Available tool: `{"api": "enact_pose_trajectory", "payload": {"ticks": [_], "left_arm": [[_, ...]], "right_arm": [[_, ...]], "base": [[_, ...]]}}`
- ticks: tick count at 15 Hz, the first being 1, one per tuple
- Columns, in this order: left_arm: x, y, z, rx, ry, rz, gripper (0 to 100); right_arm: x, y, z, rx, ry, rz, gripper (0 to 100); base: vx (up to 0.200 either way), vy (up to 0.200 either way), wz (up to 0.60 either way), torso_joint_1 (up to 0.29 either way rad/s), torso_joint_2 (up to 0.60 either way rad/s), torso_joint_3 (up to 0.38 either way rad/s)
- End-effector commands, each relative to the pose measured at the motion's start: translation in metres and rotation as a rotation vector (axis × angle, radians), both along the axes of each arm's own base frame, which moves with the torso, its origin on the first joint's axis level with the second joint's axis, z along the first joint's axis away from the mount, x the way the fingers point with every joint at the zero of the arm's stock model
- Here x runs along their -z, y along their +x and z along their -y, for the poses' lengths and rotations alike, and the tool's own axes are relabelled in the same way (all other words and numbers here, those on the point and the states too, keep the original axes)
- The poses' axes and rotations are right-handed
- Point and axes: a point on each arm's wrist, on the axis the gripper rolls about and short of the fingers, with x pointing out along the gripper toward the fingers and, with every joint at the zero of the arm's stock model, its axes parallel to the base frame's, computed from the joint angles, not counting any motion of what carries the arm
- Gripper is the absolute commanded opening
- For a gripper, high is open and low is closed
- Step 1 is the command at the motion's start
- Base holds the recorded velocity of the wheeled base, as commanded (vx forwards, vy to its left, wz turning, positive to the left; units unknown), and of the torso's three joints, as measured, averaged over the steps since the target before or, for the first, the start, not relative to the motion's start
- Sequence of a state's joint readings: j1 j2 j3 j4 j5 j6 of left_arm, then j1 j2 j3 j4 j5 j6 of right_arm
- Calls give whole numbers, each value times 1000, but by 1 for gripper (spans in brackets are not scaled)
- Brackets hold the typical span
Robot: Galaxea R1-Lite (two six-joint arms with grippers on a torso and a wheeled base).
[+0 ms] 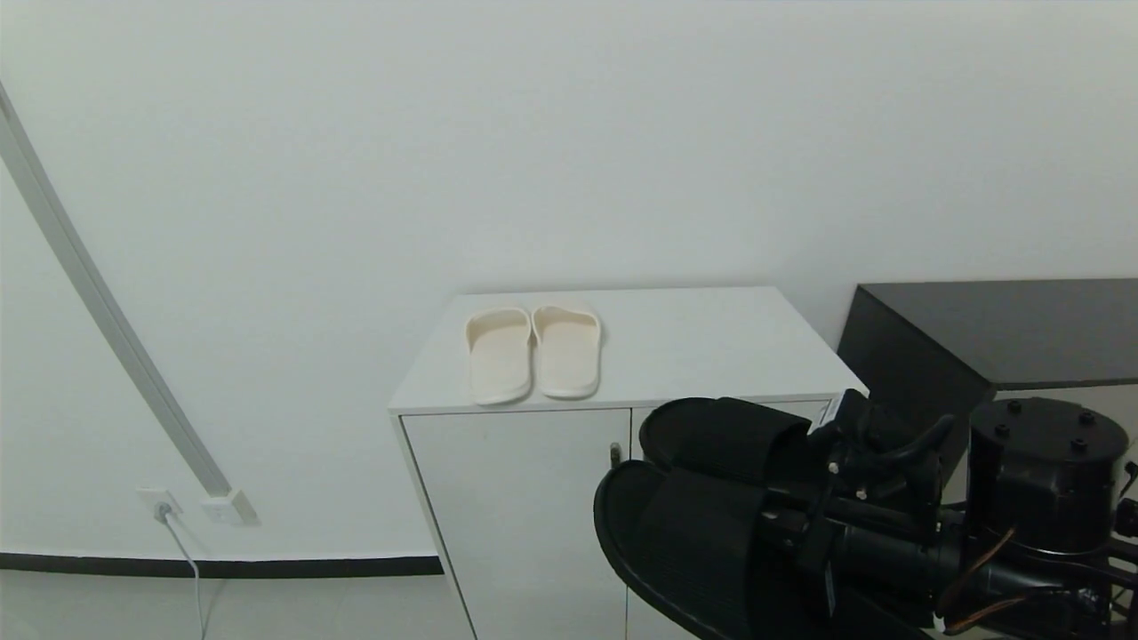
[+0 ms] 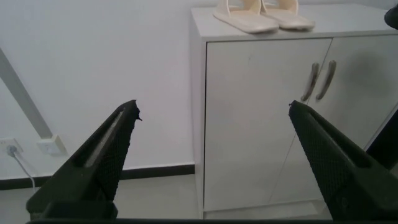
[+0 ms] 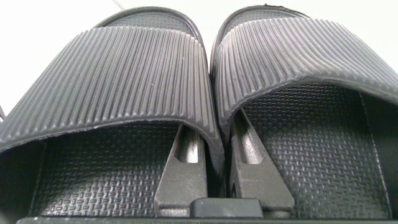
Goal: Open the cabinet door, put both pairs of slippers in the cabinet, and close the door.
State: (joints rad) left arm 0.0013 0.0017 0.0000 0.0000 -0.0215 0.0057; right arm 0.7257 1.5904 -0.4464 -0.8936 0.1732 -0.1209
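A white cabinet (image 1: 702, 342) stands against the wall with both doors shut; its two handles (image 2: 318, 81) meet at the centre seam. A pair of cream slippers (image 1: 533, 353) (image 2: 264, 12) lies side by side on its top, towards the left. My right gripper (image 3: 214, 134) is shut on a pair of black ribbed slippers (image 1: 711, 480) (image 3: 149, 74), one finger inside each, pinching their inner walls together. They hang in front of the right door, just below the top edge. My left gripper (image 2: 213, 107) is open, low and in front of the cabinet (image 2: 249, 137), holding nothing.
A dark table (image 1: 1022, 324) stands close beside the cabinet on the right. A grey conduit (image 1: 89, 284) slants down the wall on the left to a socket (image 1: 160, 504) with a plugged cable. Bare floor lies left of the cabinet.
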Motion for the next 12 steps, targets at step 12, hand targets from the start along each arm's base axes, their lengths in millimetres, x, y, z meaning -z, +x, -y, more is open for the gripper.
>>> {"api": "enact_pose_trajectory", "payload": {"ticks": [12], "left_arm": [[0,0,0,0,0,0,100]], "right_arm": [[5,1,-1,-2,-13,-15,0]], "base": [[0,0,0,-204,529,322]]}}
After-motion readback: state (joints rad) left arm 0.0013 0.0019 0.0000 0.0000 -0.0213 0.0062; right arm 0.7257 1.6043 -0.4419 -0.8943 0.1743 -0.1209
